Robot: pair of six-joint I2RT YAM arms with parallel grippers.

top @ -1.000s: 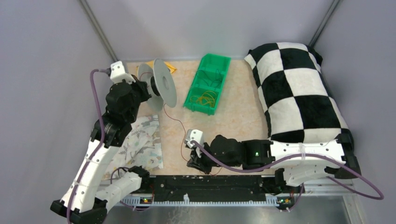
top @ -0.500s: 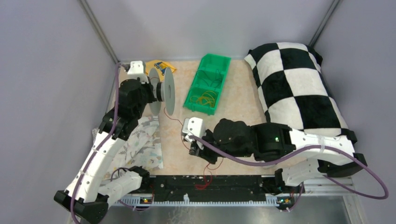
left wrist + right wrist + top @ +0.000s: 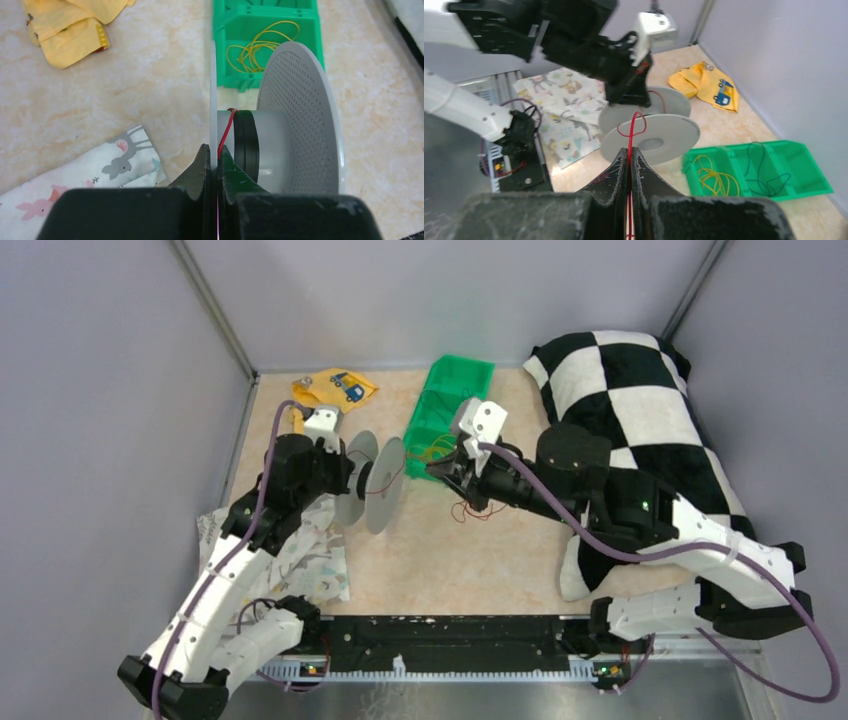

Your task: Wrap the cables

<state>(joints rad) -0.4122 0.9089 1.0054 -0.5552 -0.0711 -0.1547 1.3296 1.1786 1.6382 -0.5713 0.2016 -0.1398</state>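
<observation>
Since a second ago: the spool (image 3: 383, 485) has left the far-left corner and now sits out near mid-table, just left of the bin (image 3: 432, 400). The yellow cloth (image 3: 335, 388) it was masking is now in full view. The right arm has swung from the near edge up to the bin, and its forearm now crosses the pillow (image 3: 640, 390). The wire (image 3: 470, 510) no longer trails down the table to the near edge. Now a short run goes from spool to right gripper (image 3: 437, 468), with slack loops hanging in the air just under that gripper.

Left arm: reaches forward and right from its base over the patterned cloth (image 3: 305, 555), wrist level. The left gripper (image 3: 345, 478) is clamped on the spool's near flange; wrist view shows the fingers (image 3: 202, 167) pinching the disc edge-on. Spool axis is roughly horizontal, flanges upright. The wire (image 3: 226, 131) comes over the hub beside a dark band and drops in by the fingers.

Right arm: stretches up and left across the pillow's corner, gripper pointing left at the spool. The right gripper (image 3: 629, 152) is pinched tight on the wire (image 3: 630, 135), which runs straight out from the fingertips and loops at the spool (image 3: 659, 137). Bin (image 3: 804, 187) is to its right, yellow cloth (image 3: 706, 85) beyond the spool.
</observation>
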